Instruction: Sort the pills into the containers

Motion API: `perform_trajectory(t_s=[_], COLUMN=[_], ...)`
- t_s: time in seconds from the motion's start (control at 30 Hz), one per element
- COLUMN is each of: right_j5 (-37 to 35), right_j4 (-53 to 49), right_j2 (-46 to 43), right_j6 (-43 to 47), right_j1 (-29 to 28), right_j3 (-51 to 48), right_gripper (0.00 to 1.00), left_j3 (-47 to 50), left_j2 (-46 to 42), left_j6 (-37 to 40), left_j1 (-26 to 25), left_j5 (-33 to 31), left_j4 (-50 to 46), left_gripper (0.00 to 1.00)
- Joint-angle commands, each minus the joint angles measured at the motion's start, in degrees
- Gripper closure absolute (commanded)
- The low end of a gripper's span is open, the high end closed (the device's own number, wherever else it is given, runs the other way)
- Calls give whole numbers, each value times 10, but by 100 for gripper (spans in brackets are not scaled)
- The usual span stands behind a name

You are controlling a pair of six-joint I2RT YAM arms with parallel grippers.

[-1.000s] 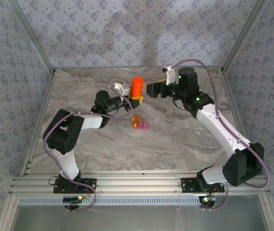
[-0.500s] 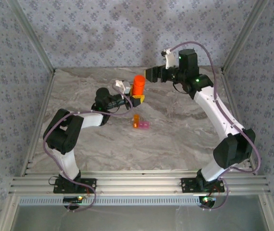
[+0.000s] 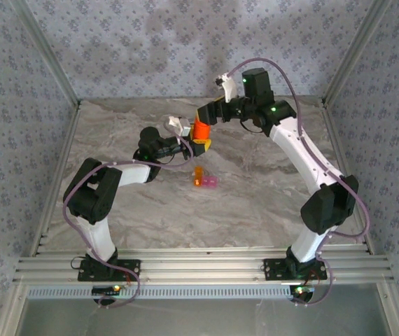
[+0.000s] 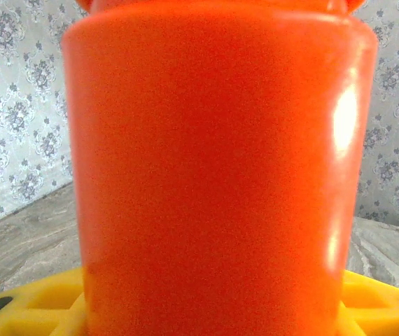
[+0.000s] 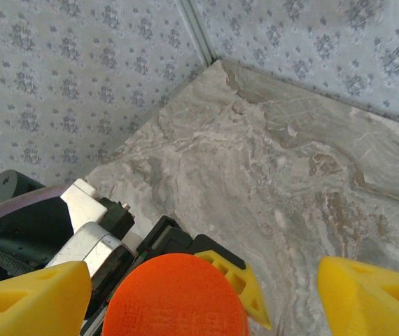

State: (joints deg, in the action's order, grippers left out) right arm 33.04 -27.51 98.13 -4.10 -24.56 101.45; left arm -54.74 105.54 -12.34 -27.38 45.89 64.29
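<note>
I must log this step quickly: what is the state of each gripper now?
Left gripper: closed on the orange bottle.
Right gripper: open, empty, above the bottle.

My left gripper (image 3: 198, 145) is at the foot of the upright orange bottle (image 3: 199, 132), yellow fingers against it, holding it well above the marble table (image 3: 269, 203). My right arm arches in from the other side, and my right gripper (image 3: 204, 117) sits over the bottle's top, covering the cap. Whether it touches, I cannot tell from here. The containers (image 3: 205, 180), orange and pink, lie nearer my bases, apart from both grippers.
</note>
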Motion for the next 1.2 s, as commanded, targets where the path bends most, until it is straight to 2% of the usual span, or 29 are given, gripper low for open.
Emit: perform_trajectory(t_s=[0.0,0.4,0.63,0.93,1.07,1.17], right_j5=[2,-4,4,5,-11,-46], right_j4=[-18,-20,-19,-13,8,32], right_j2=[10,26,31,32,25,18], right_j6=[17,20,15,12,-2,-26], right_j1=[-4,-20,-22,-24,-30,-37], right_j3=[23,32,31,17,-11,-49], right_gripper=[15,23,34,54,58,60], left_j3=[-19,-19,-18,-15,-9,9], left_j2=[5,5,3,0,-5,-17], left_j6=[-8,-8,-8,-4,0,17], left_j1=[1,0,0,1,1,0], left_j5=[16,16,14,9,-14,-60], left_j4=[16,13,13,13,16,24], left_gripper=[100,100,100,100,100,100])
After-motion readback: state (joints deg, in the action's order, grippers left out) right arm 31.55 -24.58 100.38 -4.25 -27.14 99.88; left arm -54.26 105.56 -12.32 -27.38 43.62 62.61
